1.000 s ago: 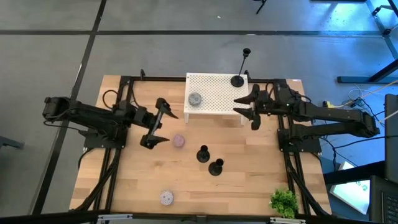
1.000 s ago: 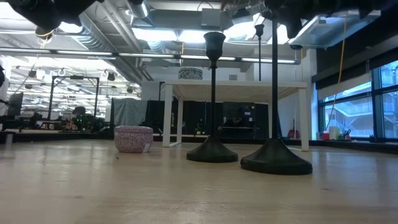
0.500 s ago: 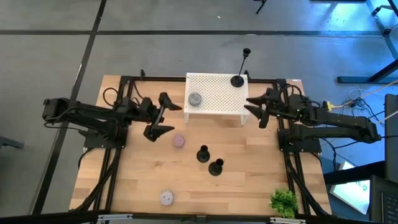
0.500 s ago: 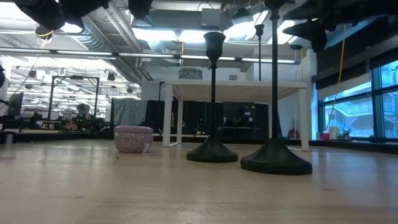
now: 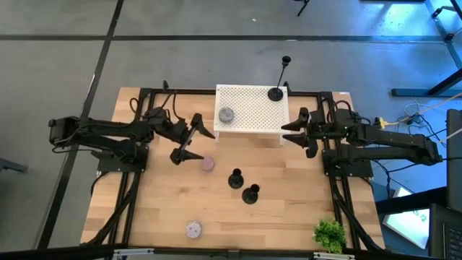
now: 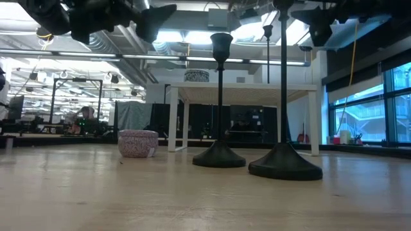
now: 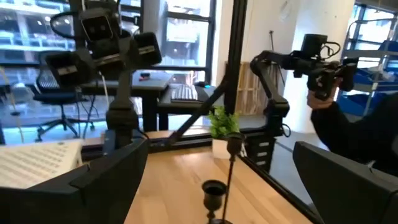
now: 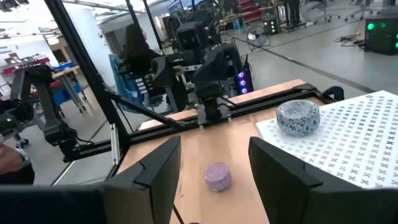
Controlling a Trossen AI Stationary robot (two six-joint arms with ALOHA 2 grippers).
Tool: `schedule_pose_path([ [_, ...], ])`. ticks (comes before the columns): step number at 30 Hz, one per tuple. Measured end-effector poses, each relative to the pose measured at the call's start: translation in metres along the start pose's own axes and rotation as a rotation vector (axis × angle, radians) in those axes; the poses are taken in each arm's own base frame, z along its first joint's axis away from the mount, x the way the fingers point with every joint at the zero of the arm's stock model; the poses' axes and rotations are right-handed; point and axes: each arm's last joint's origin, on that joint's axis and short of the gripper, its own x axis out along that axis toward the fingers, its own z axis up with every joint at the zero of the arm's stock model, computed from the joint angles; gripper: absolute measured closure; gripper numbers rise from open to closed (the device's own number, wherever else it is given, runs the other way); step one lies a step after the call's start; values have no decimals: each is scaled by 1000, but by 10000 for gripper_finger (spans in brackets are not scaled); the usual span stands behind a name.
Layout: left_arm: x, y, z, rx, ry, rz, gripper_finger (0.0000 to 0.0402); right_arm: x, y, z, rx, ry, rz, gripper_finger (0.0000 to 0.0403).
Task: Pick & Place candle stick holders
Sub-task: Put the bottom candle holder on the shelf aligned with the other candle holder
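Wooden table (image 5: 151,217), both my arms hovering, nothing in hand.

One of the candle stick holders (image 5: 276,92) already stands on the far right corner of the white perforated stand (image 5: 249,108), which reads to me as the drop-off spot; the other two, a shorter holder (image 5: 235,180) and its neighbour (image 5: 250,194), wait close together on the bare wood in front of it. My left gripper (image 5: 190,141) hangs with fingers spread wide just beside the pink disc (image 5: 208,164), aimed toward that pair, likely the next pick. My right gripper (image 5: 300,133) floats at the stand's right edge, fingers partly apart and empty. Compared with a second ago, my left has swung in toward the centre and my right has pulled away from the placed holder.
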Motion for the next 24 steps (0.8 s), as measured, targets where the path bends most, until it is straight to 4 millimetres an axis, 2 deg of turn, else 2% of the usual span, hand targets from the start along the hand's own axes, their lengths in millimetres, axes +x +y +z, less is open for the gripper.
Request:
schedule_pose_path([
  [3,0,0,-3,-28,30,2,2,2,-1,-4,1,39,6,210],
  [10,6,-10,-5,-9,38,-56,2,16,0,-26,25,261,77,210],
  [19,11,-20,-6,51,33,-98,2,40,12,-43,-51,344,170,210],
  [24,12,-22,-4,40,29,-110,2,49,18,-57,-5,431,187,210],
])
